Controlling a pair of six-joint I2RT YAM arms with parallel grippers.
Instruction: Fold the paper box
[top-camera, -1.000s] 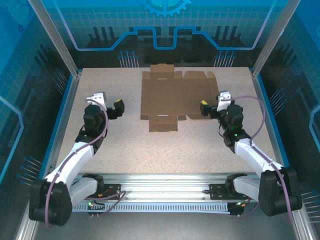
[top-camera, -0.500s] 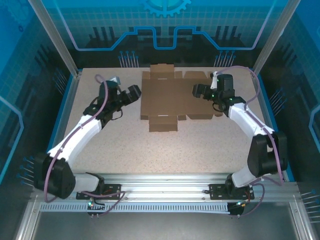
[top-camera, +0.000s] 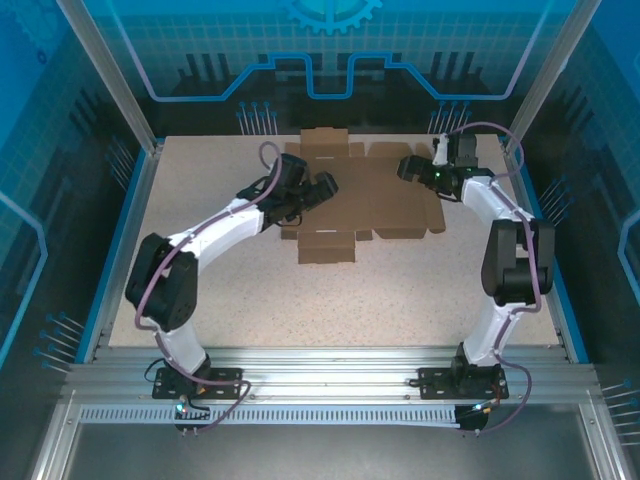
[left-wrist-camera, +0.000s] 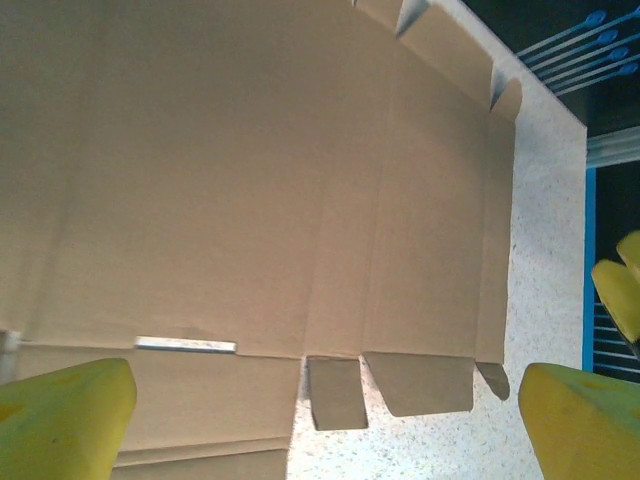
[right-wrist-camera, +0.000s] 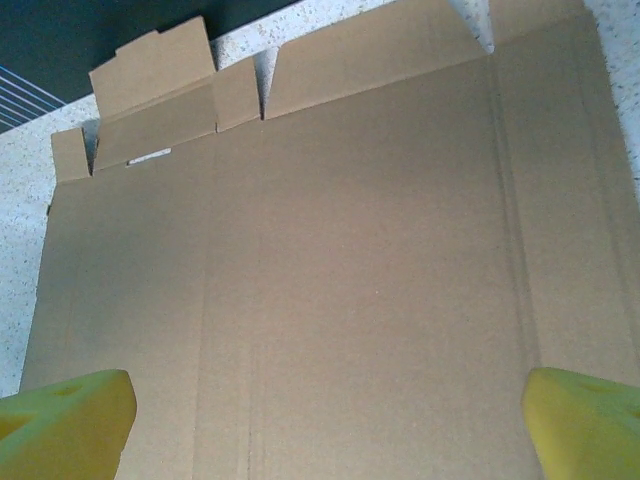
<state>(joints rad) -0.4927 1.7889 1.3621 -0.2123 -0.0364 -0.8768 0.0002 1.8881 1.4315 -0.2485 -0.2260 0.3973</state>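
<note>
Hovering over flat paper box (top-camera: 360, 195): left pincer (top-camera: 322, 189), right pincer (top-camera: 408, 168), arms outstretched, both gaping.

The paper box (top-camera: 365, 200) lies flat on the counter (top-camera: 300, 300), at the far middle. The left pincer (top-camera: 322, 188) hangs above its left part, the right pincer (top-camera: 408, 167) above its far right part.

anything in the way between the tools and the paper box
Nothing visible is. The paper box lies flat on the table. The left tool hangs open over its left part, and the right tool hangs open over its far right part, with bare cardboard beneath each.
</note>
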